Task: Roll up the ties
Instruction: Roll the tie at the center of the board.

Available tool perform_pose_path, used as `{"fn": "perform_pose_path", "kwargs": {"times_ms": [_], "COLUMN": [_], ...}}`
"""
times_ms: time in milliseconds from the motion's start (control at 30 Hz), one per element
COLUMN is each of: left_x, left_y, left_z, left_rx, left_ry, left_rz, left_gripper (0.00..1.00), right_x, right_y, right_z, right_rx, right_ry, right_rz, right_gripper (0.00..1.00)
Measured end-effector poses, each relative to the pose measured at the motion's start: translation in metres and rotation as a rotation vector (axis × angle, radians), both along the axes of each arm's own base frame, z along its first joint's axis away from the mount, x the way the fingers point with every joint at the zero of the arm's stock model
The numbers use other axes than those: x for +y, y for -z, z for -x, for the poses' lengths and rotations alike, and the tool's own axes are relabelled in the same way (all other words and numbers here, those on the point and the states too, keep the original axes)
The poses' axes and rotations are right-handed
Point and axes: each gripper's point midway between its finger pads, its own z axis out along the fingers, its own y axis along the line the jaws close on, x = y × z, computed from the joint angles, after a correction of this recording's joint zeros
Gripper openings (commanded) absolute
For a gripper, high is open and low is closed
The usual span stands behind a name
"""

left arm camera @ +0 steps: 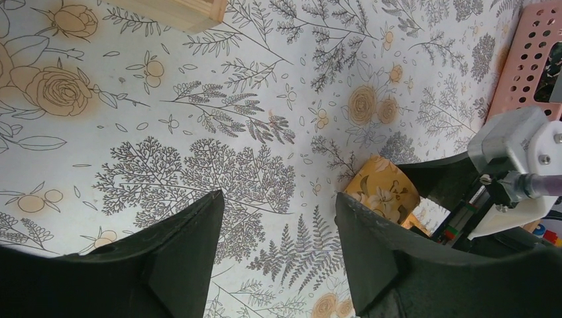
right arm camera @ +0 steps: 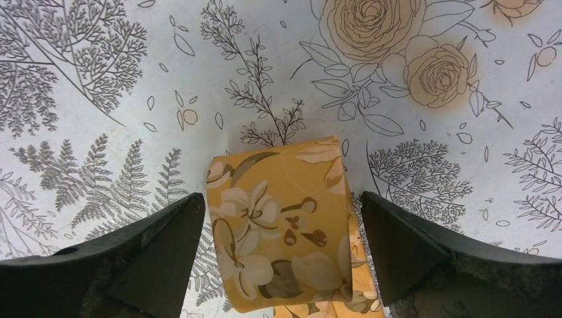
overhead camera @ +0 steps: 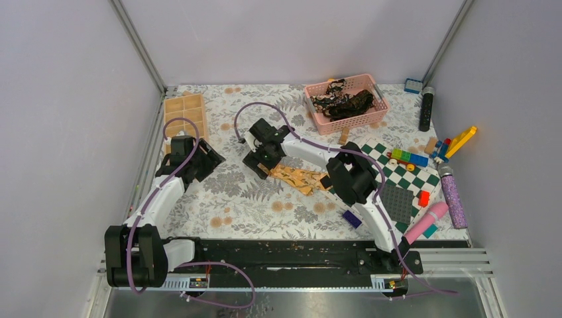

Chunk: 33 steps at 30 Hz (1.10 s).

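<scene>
A golden-tan tie with a pale flower print lies on the flowered tablecloth mid-table, partly under my right arm. Its folded-over end sits between the fingers of my right gripper, which is open, with a thin gap on each side of the fabric. My right gripper is at the tie's left end. My left gripper hovers just left of it, open over bare cloth. In the left wrist view the tie's end shows beside the right finger. Dark ties lie bunched in the pink basket.
The pink basket stands at the back centre and a wooden compartment tray at the back left. To the right lie a green-and-white checkered board, toy bricks, a black cylinder, a glittery bottle and a pink roller.
</scene>
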Motion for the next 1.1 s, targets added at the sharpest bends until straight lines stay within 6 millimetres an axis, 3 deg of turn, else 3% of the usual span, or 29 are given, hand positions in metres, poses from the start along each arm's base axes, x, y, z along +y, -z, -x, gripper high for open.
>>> {"fn": "perform_pose_path", "kwargs": {"times_ms": [200,400,467,600,667,767,900,1100], "left_x": [-0.002,-0.009,-0.014,-0.044,-0.059,-0.078,-0.090,-0.102], "left_y": [-0.001,-0.008,-0.007,-0.001,0.002,0.010,0.020,0.016], "left_z": [-0.001,-0.011,-0.014,-0.018,-0.020,-0.024,-0.030,-0.044], "left_rx": [-0.003,-0.031,-0.032,-0.026,-0.025,-0.025,-0.026,-0.094], "left_ry": [0.022,0.056,0.072,0.157,0.197,0.243,0.264,0.288], "left_rz": [0.000,0.016,0.019,0.021,0.024,0.030,0.037,0.050], "left_gripper": [0.69,0.70,0.71,0.72,0.72,0.73,0.73,0.73], "right_x": [0.006,0.008,0.003,-0.012,-0.019,-0.026,-0.027,-0.019], "right_y": [-0.023,-0.090,-0.115,-0.145,-0.145,-0.128,-0.098,-0.080], "right_z": [0.000,-0.011,-0.014,-0.008,-0.004,-0.003,0.004,0.010], "right_rx": [-0.011,-0.104,-0.122,-0.073,0.002,0.113,0.240,0.328], "right_ry": [0.043,0.231,0.336,0.546,0.644,0.760,0.856,0.917], "right_rz": [-0.061,-0.204,-0.268,-0.404,-0.474,-0.523,-0.519,-0.536], "right_gripper": [0.99,0.96,0.90,0.66,0.59,0.53,0.47,0.39]}}
